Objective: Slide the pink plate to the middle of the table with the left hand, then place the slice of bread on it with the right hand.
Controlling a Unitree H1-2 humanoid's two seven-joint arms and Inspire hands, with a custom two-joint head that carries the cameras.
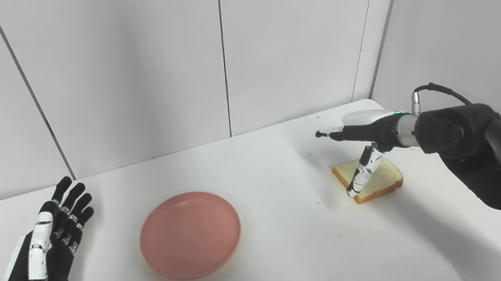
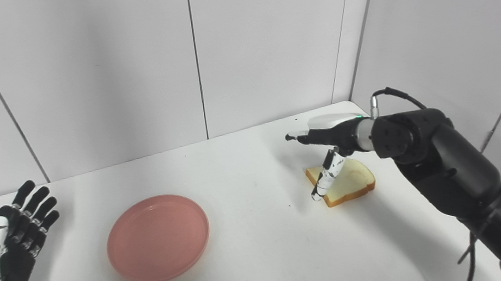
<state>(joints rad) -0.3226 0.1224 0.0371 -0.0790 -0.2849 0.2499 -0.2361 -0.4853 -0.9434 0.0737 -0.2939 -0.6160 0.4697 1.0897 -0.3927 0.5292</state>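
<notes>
White table (image 1: 281, 258), pink plate (image 1: 190, 234) near middle. Left hand (image 1: 46, 255) spread wide, empty. Right hand (image 1: 362, 140) wide over bread slice (image 1: 378, 182), thumb down.

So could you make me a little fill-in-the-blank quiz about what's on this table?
1. The plate is ____ in colour.
2. The slice of bread lies to the plate's ____.
3. The hand hanging over the bread is the ____ hand.
4. The left hand is open and holds ____.

Missing words: pink; right; right; nothing

Both hands (image 1: 48, 255) (image 1: 361, 135) spread, unladen
</notes>
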